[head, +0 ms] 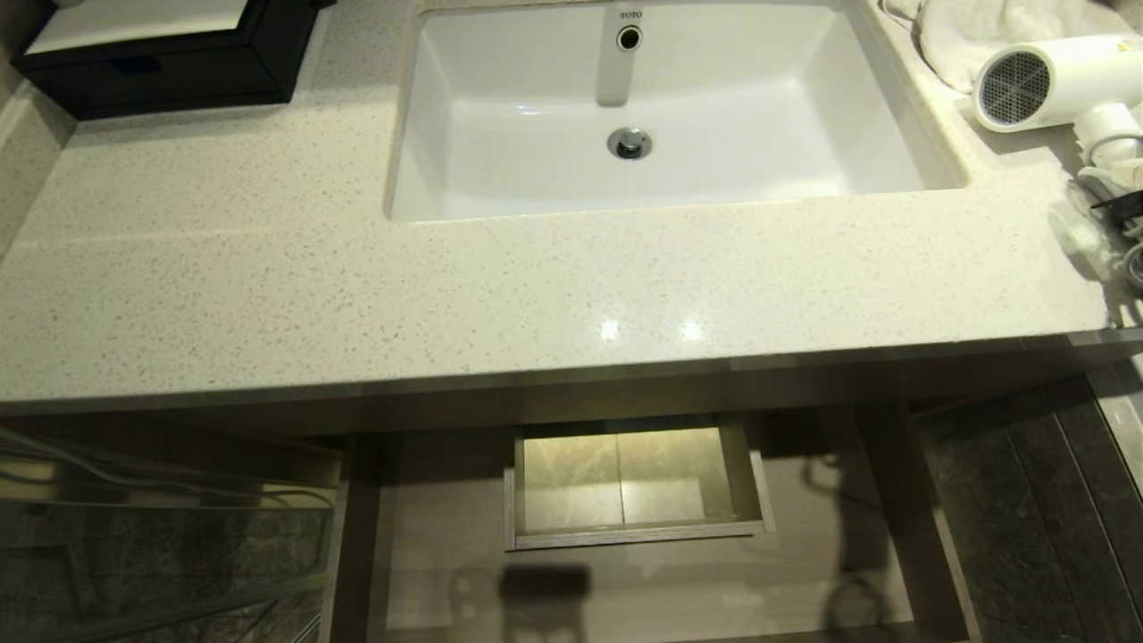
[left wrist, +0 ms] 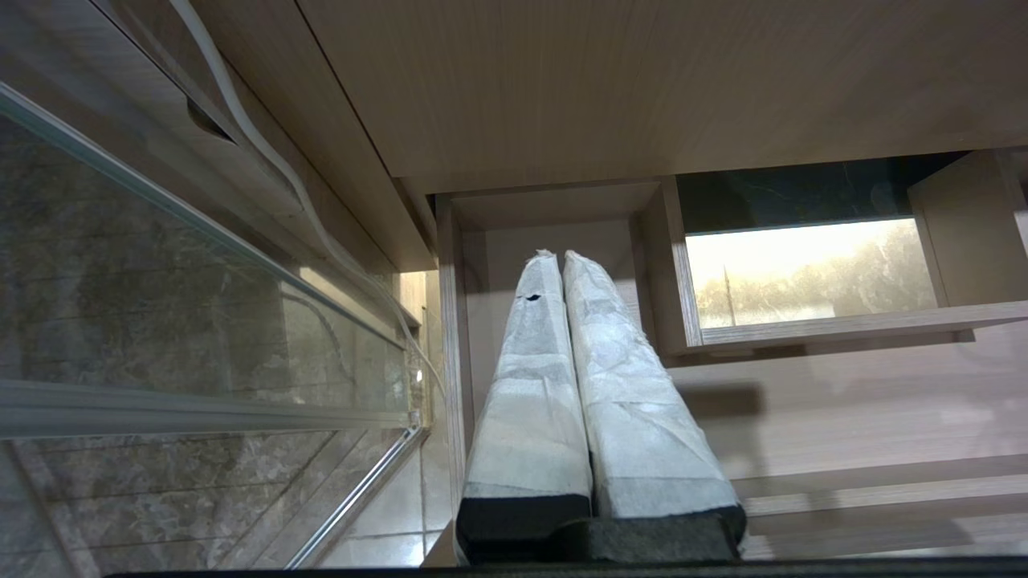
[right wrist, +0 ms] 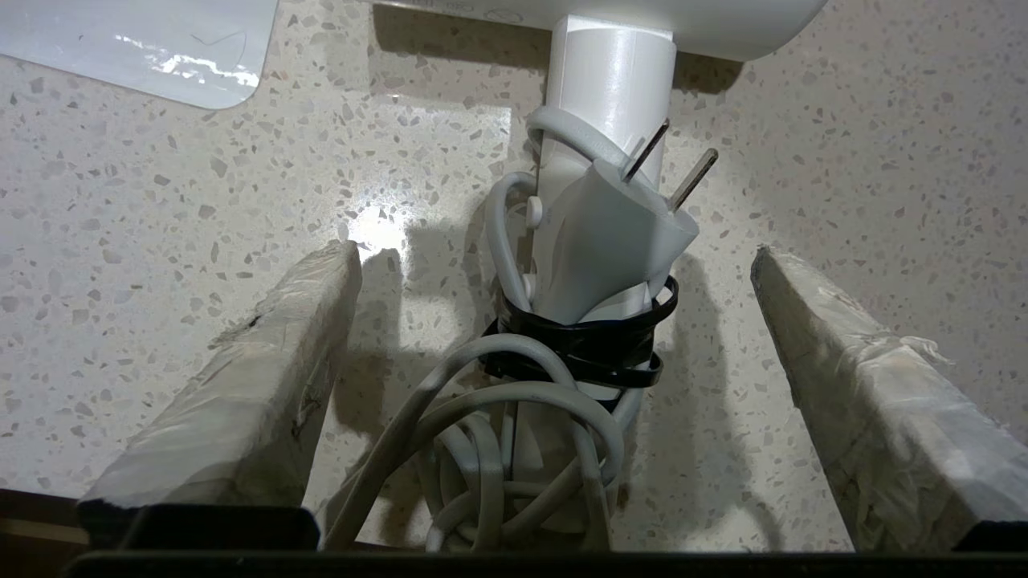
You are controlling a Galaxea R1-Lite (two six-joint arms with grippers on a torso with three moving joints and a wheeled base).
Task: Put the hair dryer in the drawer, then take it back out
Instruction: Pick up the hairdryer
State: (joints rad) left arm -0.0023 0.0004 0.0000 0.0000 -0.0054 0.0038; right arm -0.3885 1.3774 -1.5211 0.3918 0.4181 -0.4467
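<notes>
The jaws of the right gripper (right wrist: 554, 265) are spread wide, one on each side of the handle of the hair dryer (right wrist: 602, 120) and touching neither it nor the bundled cord (right wrist: 514, 433) (the cord is bound to the handle by a black tie (right wrist: 586, 345), with the plug (right wrist: 618, 241) tucked under it). The hair dryer is laid on the speckled counter (head: 357, 295), at its far right corner just beside the white sink (head: 857, 107), with its grey rear grille turned towards the basin and a white towel (head: 982, 27) behind it. The jaws of the left gripper (left wrist: 558, 261) are pressed together with nothing between them, and are held low over the drawer (left wrist: 843, 417). The drawer is pulled out beneath the counter edge, its central cut-out box (head: 629, 482) in view. A black box (head: 152, 62) is set at the counter's far left corner.
</notes>
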